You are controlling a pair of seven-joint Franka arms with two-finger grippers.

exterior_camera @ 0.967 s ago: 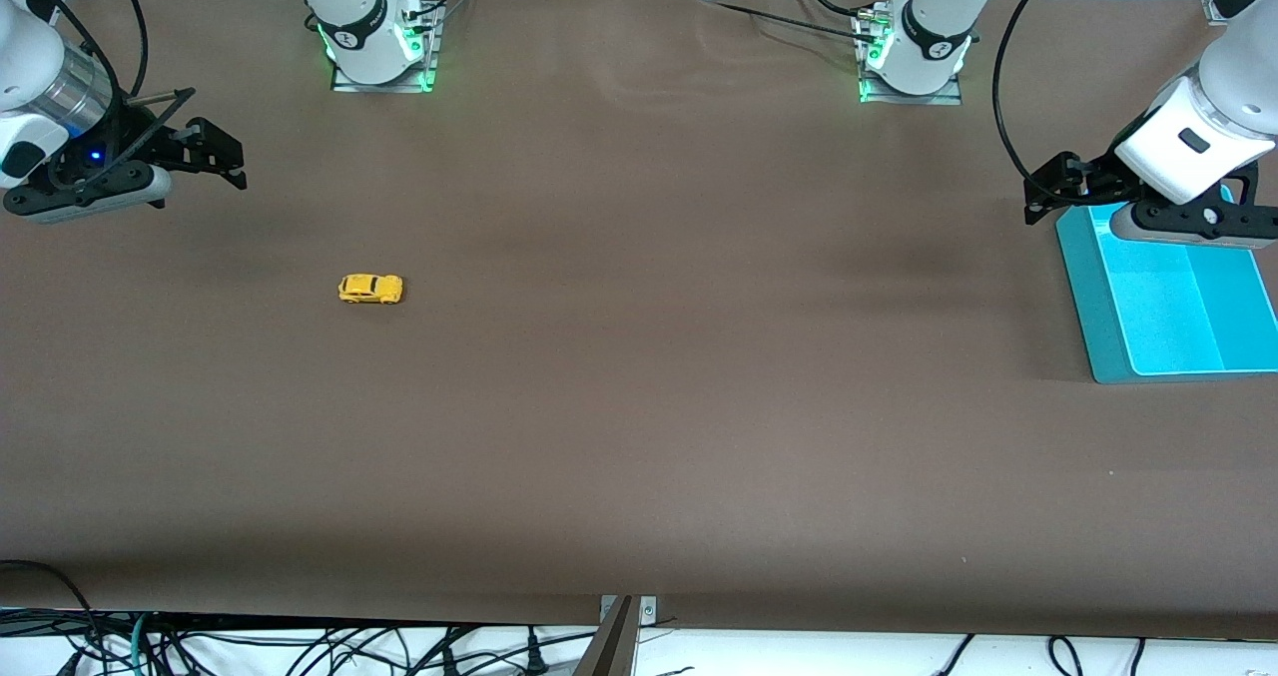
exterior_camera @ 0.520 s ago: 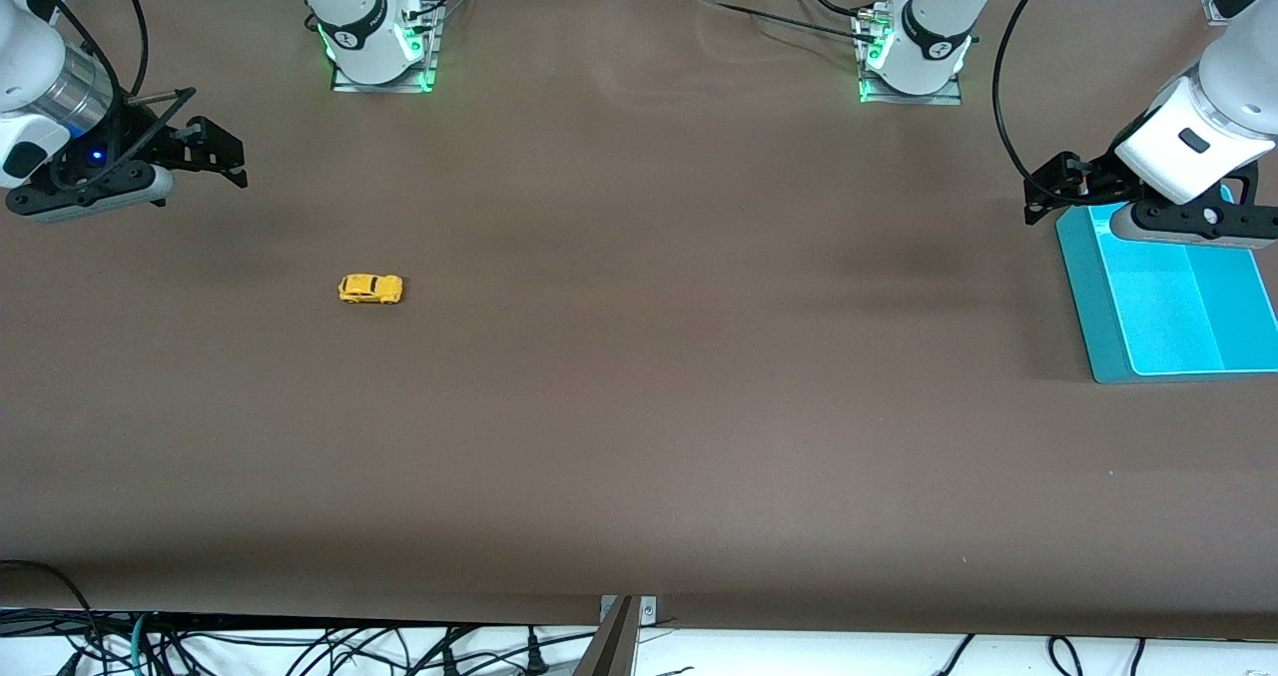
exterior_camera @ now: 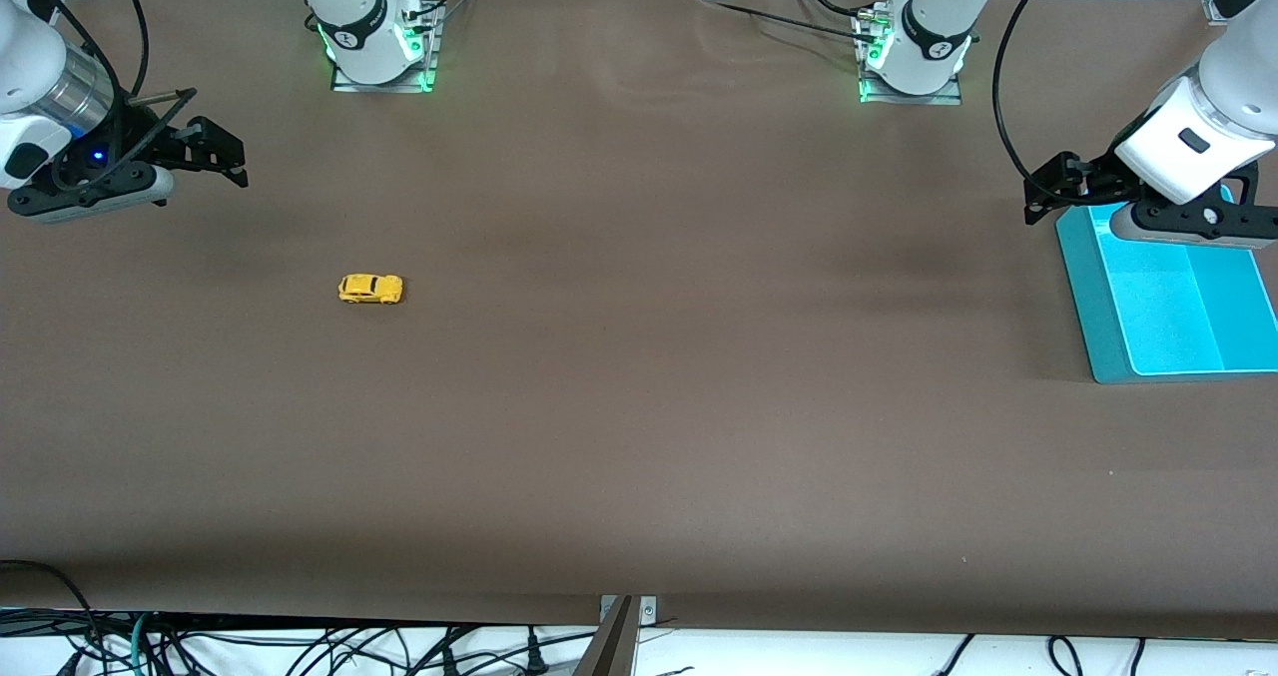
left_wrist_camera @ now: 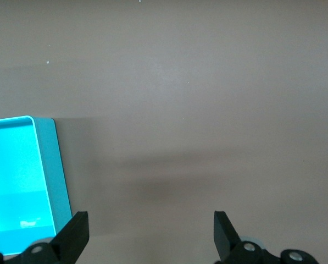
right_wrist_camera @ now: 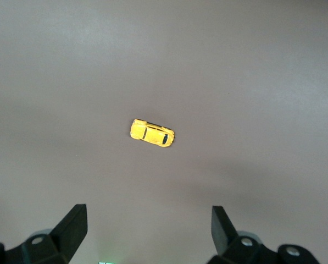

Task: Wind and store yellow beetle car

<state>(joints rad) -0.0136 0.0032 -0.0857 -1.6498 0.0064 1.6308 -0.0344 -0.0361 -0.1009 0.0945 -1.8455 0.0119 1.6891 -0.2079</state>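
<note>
The brown tabletop (exterior_camera: pixel 639 376) carries a turquoise bin (exterior_camera: pixel 1098 317) at the left arm's end. The left pincer (exterior_camera: pixel 1038 200), open, waits over its rim. The right pincer (exterior_camera: pixel 222 160), open and empty, hovers near the yellow beetle car (exterior_camera: pixel 370 289), which sits alone, unobstructed; probably light, rigid, slippery, best pinched across its flanks.

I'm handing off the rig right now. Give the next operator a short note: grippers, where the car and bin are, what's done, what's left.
Right gripper: open, empty, up over the right arm's end of the table, not touching the car.
Left gripper: open, empty, waiting over the edge of the blue bin.
Yellow beetle car: on its wheels on the brown table, toward the right arm's end, untouched.
Blue bin: at the left arm's end; what shows of it holds nothing.
Done: nothing yet.
Left: grasp the car, wind it, put it in the bin.
</note>
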